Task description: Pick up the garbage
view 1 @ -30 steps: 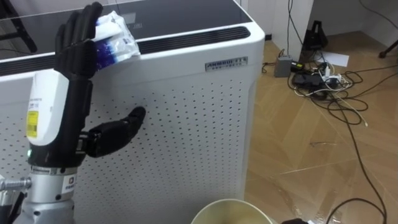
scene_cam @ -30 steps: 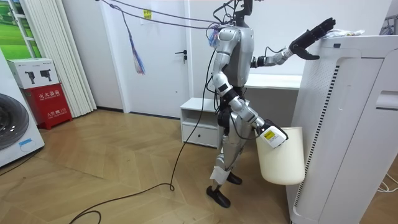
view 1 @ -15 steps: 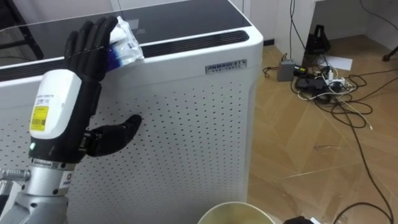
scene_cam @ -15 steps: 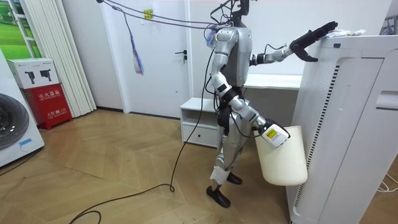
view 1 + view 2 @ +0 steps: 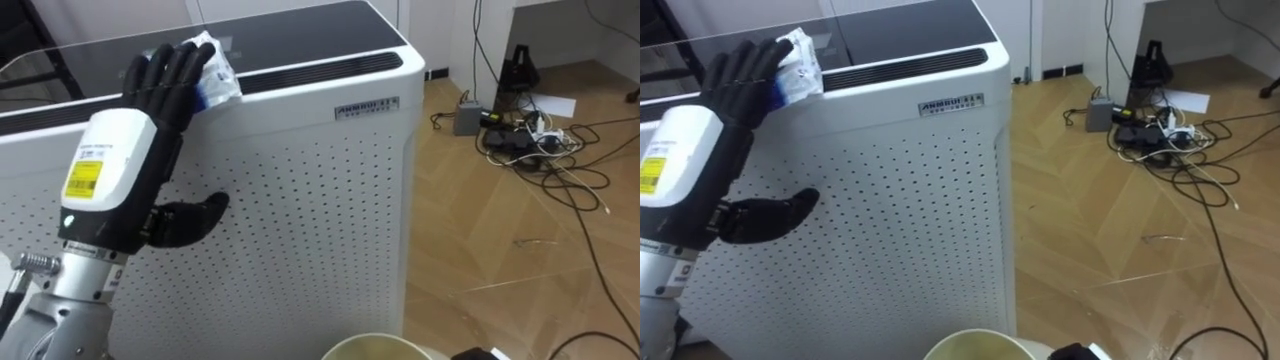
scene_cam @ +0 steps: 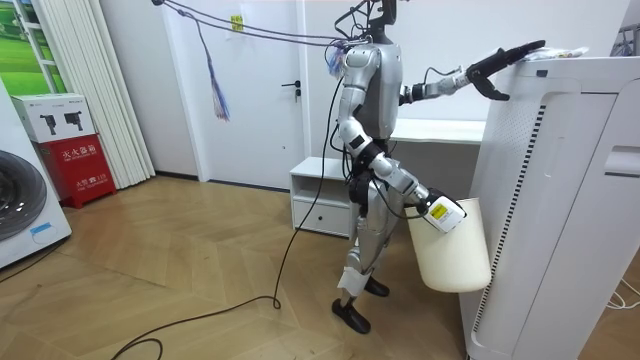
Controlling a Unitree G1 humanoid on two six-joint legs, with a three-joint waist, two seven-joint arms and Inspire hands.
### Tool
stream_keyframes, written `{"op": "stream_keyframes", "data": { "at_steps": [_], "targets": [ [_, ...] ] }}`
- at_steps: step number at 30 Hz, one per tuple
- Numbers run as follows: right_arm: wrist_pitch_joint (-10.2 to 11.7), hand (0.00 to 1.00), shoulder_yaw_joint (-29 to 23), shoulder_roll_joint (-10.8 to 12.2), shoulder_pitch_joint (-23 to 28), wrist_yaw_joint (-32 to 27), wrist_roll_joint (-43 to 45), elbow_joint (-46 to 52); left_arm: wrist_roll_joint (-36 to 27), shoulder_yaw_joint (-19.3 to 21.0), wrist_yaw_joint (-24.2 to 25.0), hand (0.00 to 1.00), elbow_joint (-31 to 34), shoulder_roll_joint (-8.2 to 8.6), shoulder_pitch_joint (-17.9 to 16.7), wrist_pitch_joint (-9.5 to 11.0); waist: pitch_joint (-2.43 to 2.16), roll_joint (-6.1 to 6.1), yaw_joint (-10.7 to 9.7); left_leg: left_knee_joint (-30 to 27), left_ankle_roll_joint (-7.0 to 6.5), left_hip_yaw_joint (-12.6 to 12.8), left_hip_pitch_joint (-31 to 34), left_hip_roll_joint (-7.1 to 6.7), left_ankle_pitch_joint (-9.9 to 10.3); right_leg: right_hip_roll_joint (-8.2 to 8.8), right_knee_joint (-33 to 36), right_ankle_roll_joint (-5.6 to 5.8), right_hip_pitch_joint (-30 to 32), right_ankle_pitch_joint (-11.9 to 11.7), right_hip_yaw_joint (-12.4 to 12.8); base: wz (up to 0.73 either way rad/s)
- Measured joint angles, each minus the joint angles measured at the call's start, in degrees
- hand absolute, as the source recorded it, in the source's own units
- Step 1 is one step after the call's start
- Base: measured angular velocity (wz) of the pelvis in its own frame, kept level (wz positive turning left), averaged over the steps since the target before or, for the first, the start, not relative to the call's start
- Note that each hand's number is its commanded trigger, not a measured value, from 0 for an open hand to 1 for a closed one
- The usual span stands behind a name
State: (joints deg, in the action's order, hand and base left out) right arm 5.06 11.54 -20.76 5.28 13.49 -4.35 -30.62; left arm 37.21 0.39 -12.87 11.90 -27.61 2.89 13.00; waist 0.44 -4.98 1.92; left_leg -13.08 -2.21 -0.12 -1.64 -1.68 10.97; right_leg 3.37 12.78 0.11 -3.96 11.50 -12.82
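We look down from the robot's head onto the white cabinet, close to its perforated front and facing along it toward the floor past its far corner. Our two eye views sit side by side. They share the cabinet's front, its slotted top, the left hand at the top edge and the cables on the floor beyond. Our room view stands well back from the cabinet, side-on to the robot, which faces the cabinet at the room view's right. It shares with the eye views the cabinet's top edge and that hand.
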Motion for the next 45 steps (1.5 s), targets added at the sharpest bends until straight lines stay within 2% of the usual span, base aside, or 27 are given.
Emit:
{"op": "stream_keyframes", "data": {
  "at_steps": [6,7,10,25,36,45],
  "targets": [
    [-1.07,1.0,0.0,-0.06,-0.01,-0.2,-0.02,0.28,0.62,1.52,1.19,1.0,0.49,-0.7,1.63,-0.95,0.13,-0.5,0.21,0.4,-0.03,0.07,-0.55,0.02,-0.1,0.39,-0.03,0.05,0.03,0.03,0.21,-0.01],
    [-1.49,1.0,-0.01,-0.24,-0.01,-0.18,-0.03,0.29,0.4,1.79,1.28,1.0,0.47,-0.8,1.76,-0.96,0.34,-0.45,0.4,0.81,-0.09,0.29,-0.92,-0.03,-0.19,0.45,-0.05,0.14,0.02,0.1,0.51,-0.1],
    [-2.26,1.0,-0.09,-0.33,-0.01,-0.23,-0.03,0.29,-1.41,2.26,2.13,1.0,0.67,-0.79,2.0,-1.76,0.13,-0.96,0.53,1.63,-0.16,0.48,-1.26,-0.18,-0.62,0.43,-0.05,0.27,0.05,0.2,0.49,-0.01],
    [-3.34,1.0,-1.63,0.19,-0.02,-2.34,-0.24,0.33,-1.55,5.41,4.05,1.0,2.74,-0.8,4.54,-2.62,0.19,-0.8,0.17,1.89,-0.1,0.54,-1.5,-0.16,-0.73,0.44,-0.14,0.22,0.02,0.22,0.18,0.0],
    [-3.73,1.0,-1.62,0.37,-0.02,-2.62,-0.48,0.32,-2.29,5.65,4.47,1.0,2.71,-0.8,4.66,-3.01,0.06,-0.96,0.34,2.27,-0.1,0.94,-2.23,-0.13,-0.74,0.41,-0.16,0.2,-0.45,0.24,0.14,-0.01],
    [-3.9,1.0,-1.53,0.13,-0.16,-2.62,-0.67,0.32,-14.72,5.89,7.34,1.0,3.03,-0.77,4.34,-4.75,0.06,-0.99,0.13,2.51,-0.1,1.25,-2.7,-0.11,-0.73,0.78,-0.2,0.2,-0.81,0.5,0.19,0.0]
  ]
}}
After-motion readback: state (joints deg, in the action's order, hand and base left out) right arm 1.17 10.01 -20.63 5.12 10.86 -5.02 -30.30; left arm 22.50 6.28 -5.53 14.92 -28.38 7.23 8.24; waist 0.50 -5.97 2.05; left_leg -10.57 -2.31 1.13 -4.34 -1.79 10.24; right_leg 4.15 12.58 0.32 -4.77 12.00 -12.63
